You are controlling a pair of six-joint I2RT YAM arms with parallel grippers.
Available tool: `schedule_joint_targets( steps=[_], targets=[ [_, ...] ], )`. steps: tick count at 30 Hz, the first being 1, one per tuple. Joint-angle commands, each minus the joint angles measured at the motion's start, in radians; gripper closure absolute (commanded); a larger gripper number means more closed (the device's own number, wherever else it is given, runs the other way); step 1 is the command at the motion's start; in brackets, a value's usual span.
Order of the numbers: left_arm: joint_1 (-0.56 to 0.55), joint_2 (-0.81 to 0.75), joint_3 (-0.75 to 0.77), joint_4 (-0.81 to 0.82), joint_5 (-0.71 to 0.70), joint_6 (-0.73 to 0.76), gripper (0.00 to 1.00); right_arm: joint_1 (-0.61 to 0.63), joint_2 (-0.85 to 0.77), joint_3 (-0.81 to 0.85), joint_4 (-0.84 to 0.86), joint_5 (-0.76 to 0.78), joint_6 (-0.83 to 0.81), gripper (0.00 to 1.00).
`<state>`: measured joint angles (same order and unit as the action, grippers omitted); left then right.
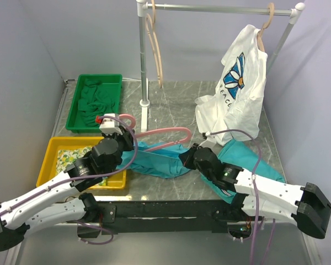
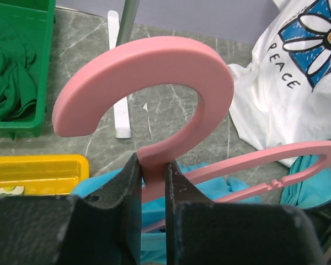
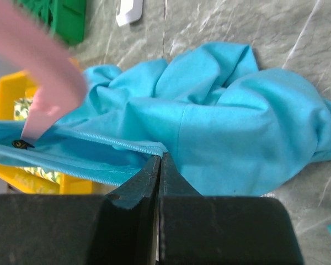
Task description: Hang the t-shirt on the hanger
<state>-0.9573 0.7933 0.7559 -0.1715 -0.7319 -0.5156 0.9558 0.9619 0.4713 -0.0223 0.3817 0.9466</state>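
1. R claw [image 3: 159,168] sits nearest in its wrist view: jaws pressed together, pinching tee [image 3: 226,127] at a stitched edge. Hem or neck, can't tell which.
2. L claw [image 2: 153,185] is clamped on hanger [image 2: 154,61] at the neck just below the hook. Hook stands up above the fingers and the shoulders run off to the right.
3. Top view: tee lies crumpled on table [image 1: 176,99] btwn the two claws, w/ a separate teal cloth under the R arm. Hanger rests low over it, far end near R claw.
4. R wrist view: one hanger arm looks tucked behind the held edge, but it's blurred, so not sure.
5. Handling, tee: soft, light, limp. It'll sag and bunch, so the opening prob. won't stay open unaided. Best grip is a seam edge, where doubled cloth gives some bite.
6. Handling, hanger: stiff, light, smooth plastic. It may swivel in the jaws at that thin neck, so move slowly.
7. Step, my read: feeding a hanger arm into the tee. Neither shoulder is seated yet.
8. Not in play: green bin [image 1: 73,110] and yellow bin [image 1: 47,160] at left; white tee [image 1: 240,83] on rack [image 1: 209,8] at back.
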Motion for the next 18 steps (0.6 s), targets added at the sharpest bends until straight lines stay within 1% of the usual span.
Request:
schedule_joint_targets(
  steps=[1,6,9,14,18],
  targets=[
    [0.006,-0.04,0.005,-0.042,-0.089,0.051,0.99,-0.064,-0.044,-0.013,-0.044,0.033,-0.023,1.0],
    [0.006,-0.054,0.022,-0.054,-0.084,0.081,0.99,-0.181,-0.09,0.033,-0.1,-0.007,-0.094,1.0],
    [0.006,-0.062,0.045,-0.06,-0.098,0.12,0.99,-0.218,-0.107,0.091,-0.145,-0.023,-0.144,1.0],
    [0.006,-0.042,0.091,-0.062,-0.115,0.219,0.99,-0.232,-0.138,0.187,-0.237,0.017,-0.207,1.0],
    [0.006,-0.04,0.108,-0.071,-0.143,0.258,0.99,-0.233,-0.184,0.245,-0.327,0.034,-0.249,1.0]
  ],
)
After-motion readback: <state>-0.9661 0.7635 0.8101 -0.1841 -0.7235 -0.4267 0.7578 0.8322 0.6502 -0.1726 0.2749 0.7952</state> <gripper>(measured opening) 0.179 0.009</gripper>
